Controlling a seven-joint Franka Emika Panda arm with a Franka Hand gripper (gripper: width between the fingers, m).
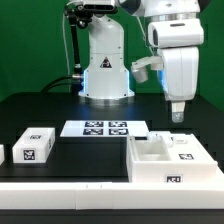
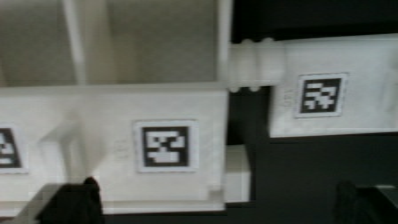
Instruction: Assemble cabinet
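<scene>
The fingers are spread wide. They show as two dark tips at opposite edges of the wrist view, both partly cut off, with nothing pinched between them. In the exterior view they hang above the cabinet box, clear of it.

From the exterior view's left, a sliver of one white piece is cut by the frame edge, so its shape cannot be told. Next, one thick white block lies on the black counter, with one square tag on its top. Then comes the marker board, thin and flat, bearing four black markers. At the right sits the one cabinet box, the largest white piece. It is smooth plastic with open compartments, and at least two tags show on it.

The wrist view is blurred. Three tags show there, one of them cut off. A second white part with a ribbed neck lies at the box's wall. Whether they touch I cannot tell.
</scene>
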